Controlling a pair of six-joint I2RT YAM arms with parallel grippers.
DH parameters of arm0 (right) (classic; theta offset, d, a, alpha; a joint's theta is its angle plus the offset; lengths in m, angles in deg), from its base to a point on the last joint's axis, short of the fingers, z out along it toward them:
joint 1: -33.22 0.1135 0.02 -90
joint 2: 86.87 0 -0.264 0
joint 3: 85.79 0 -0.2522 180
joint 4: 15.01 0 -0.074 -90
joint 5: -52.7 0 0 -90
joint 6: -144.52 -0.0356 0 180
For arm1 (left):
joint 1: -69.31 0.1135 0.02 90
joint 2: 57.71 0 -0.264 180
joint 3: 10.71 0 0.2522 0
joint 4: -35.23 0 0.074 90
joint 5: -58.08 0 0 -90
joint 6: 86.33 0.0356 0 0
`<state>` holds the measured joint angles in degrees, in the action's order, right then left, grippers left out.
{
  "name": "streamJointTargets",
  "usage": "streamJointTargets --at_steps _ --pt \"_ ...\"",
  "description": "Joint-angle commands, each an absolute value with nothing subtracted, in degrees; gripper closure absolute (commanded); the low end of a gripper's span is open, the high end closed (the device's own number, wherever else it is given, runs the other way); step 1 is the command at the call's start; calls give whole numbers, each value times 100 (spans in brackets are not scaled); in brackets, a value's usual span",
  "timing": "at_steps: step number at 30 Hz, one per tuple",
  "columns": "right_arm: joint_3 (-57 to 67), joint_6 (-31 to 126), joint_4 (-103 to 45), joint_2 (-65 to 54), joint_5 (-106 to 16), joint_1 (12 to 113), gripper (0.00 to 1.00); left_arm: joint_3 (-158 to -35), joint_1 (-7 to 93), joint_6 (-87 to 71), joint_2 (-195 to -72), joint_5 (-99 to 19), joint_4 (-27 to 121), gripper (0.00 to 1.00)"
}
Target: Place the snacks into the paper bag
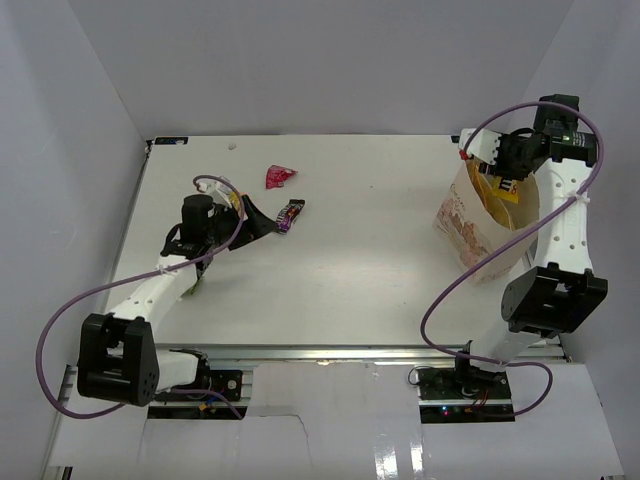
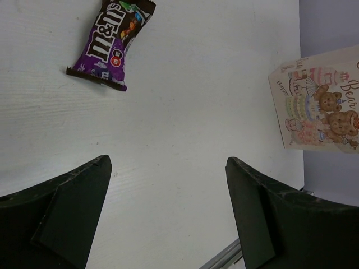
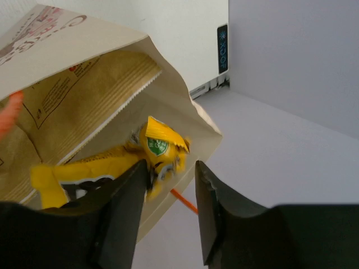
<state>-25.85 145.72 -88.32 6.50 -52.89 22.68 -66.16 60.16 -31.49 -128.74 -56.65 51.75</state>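
The tan paper bag (image 1: 462,225) stands open at the right, its printed side facing the left wrist view (image 2: 317,106). My right gripper (image 1: 503,172) hangs over its mouth, jaws apart (image 3: 171,168). A yellow candy pack (image 3: 160,145) lies inside the bag against my left finger, and a tan chip bag (image 3: 95,92) with a serrated edge stands behind it. My left gripper (image 1: 262,220) is wide open and empty (image 2: 168,162) well above the table. The dark purple bar (image 2: 112,47) lies ahead of it (image 1: 291,215). The pink wrapper (image 1: 279,177) lies farther back.
A light green packet (image 1: 193,286) shows partly under my left arm. The bag's orange cord handle (image 3: 184,200) hangs between my right fingers. White walls close in the table on the left, back and right. The table's near edge rail (image 2: 224,258) runs by my arm bases.
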Motion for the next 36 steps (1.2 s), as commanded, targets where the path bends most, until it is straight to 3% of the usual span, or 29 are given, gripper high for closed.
streamJointTargets --at_steps 1,8,14,16,19,20,24,27,32,36 --pt "-2721 14297 -8678 691 -5162 2233 48 -7156 5711 -3018 -13204 -5320 5196 7" --pt "-3899 12690 -8899 832 -5944 2224 32 -8484 5270 -2491 -14548 -4538 5804 7" --pt "-3488 10378 -7670 130 -6822 2224 3 -9529 4963 -1569 -15491 -4239 5787 8" --pt "-2672 9454 -6993 -370 -7603 2224 10 -9794 4814 -1331 -15912 -4115 5725 9" --pt "-1505 8620 -6184 -943 -8965 2241 10 -10549 4603 -996 -16624 -3379 6136 14" --pt "-1309 8451 -6060 -1022 -9342 2320 10 -10751 4559 -935 -16791 -3185 6286 21" --pt "-780 8300 -6033 -1259 -9574 2566 8 -11569 4269 -663 -17451 -1773 7033 32" --pt "-613 8352 -6146 -1330 -9697 2654 8 -11536 4154 -565 -17715 -1156 7087 35" --pt "-446 8414 -6244 -1392 -9750 2804 7 -11377 4128 -609 -17838 -740 7131 36" --pt "-253 8362 -6244 -1444 -9733 2953 7 -11280 4119 -609 -17891 -845 7166 47"
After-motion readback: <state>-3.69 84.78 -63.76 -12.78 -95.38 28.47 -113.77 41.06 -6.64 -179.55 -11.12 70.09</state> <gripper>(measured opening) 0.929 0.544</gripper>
